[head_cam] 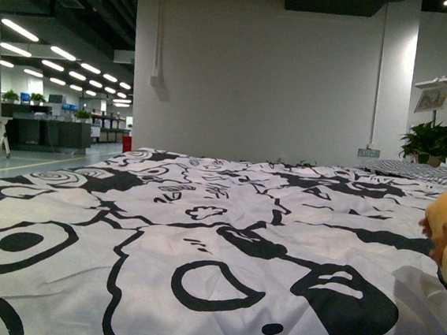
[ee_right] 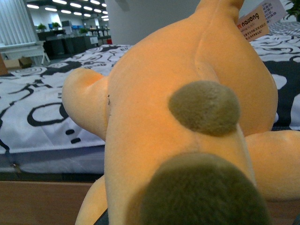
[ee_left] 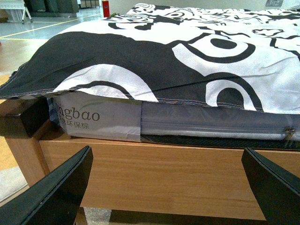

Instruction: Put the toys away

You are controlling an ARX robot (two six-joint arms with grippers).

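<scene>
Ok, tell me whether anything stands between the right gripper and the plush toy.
Nothing visible does. The plush toy fills the right wrist view at close range, with no other object in front of it.

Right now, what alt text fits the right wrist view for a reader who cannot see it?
An orange-yellow plush animal fills most of the view, very close to the camera, showing two brown nubs and a white hang tag. Behind it lies a black-and-white patterned sheet over a mattress on a wooden base.
</scene>
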